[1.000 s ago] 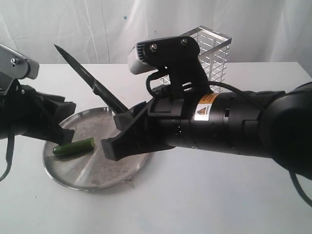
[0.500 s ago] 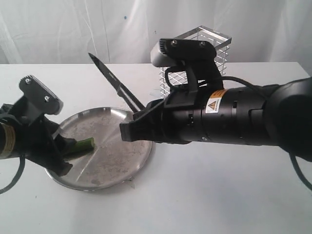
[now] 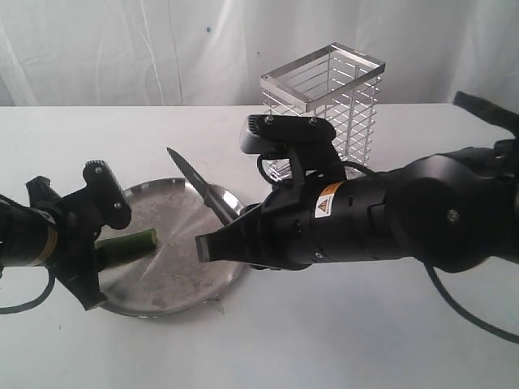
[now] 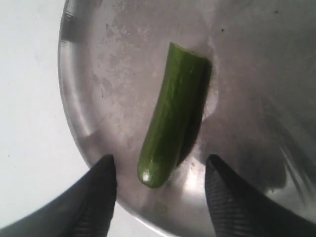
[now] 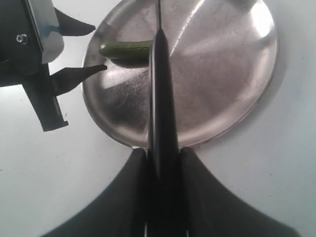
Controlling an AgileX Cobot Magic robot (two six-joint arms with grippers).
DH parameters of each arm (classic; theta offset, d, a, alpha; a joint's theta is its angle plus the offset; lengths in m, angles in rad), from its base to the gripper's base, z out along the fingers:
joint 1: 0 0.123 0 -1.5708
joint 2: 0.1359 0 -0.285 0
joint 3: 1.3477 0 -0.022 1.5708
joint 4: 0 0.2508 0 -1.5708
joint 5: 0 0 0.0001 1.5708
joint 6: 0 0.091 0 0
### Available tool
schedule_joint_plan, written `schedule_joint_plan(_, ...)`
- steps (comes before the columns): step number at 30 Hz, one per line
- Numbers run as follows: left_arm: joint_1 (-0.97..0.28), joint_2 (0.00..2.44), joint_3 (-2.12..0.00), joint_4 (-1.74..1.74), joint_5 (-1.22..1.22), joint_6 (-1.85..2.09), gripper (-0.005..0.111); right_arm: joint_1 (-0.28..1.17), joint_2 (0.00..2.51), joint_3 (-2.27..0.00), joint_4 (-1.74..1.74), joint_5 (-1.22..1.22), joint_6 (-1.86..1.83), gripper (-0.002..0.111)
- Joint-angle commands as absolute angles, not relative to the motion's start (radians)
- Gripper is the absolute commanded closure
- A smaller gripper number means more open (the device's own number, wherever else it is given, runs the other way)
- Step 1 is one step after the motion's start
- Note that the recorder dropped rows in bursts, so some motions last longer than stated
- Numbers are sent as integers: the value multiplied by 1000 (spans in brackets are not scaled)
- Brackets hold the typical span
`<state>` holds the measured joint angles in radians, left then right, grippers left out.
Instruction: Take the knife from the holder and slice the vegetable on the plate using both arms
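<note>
**Operator:** Report the position of the vegetable.

**Unit:** The vegetable (image 3: 126, 245) lies flat on the plate (image 3: 178, 275), near the rim on my left side. Its rounded end points toward my left gripper (image 3: 96, 255). Its cut end points toward the plate's centre.

**Operator:** State of the left gripper?

**Unit:** My left gripper (image 4: 159, 160) stands wide apart and holds nothing. One fingertip sits on each side of the vegetable's (image 4: 170, 118) rounded end. The left wrist view shows bare plate (image 4: 108, 84) in the gap on both sides, so there is no contact.

**Operator:** Where is the knife?

**Unit:** The knife (image 3: 199, 182) is clear of the holder and in my right gripper (image 3: 212, 239). In the right wrist view both fingers of that gripper (image 5: 163, 155) are clamped against the handle. The blade (image 5: 163, 98) runs out over the plate (image 5: 222, 74) and crosses the cut end of the vegetable (image 5: 124, 49) in that view. In the exterior view the blade slopes upward with its tip raised above the plate, not touching the vegetable.

**Operator:** And the holder?

**Unit:** The holder (image 3: 324, 105) stands upright on the white table (image 3: 324, 348), behind my right arm and beyond the plate. I cannot see anything inside it.
</note>
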<state>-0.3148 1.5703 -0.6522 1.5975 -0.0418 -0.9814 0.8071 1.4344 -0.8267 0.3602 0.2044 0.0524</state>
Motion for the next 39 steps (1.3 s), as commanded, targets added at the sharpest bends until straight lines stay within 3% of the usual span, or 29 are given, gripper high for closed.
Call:
schedule_joint_plan(1, -321, 1624, -716, 1658, -13, -987, 49, 800, 1448, -824, 363, 165, 54, 108)
schedule_joint_plan(21, -321, 1803, -844, 1653, 16, -968, 49, 800, 1450, -824, 363, 142, 54, 108)
schedule_joint_plan(39, -321, 1560, -844, 1367, 0, -972, 49, 800, 1450, -824, 363, 134, 50, 108)
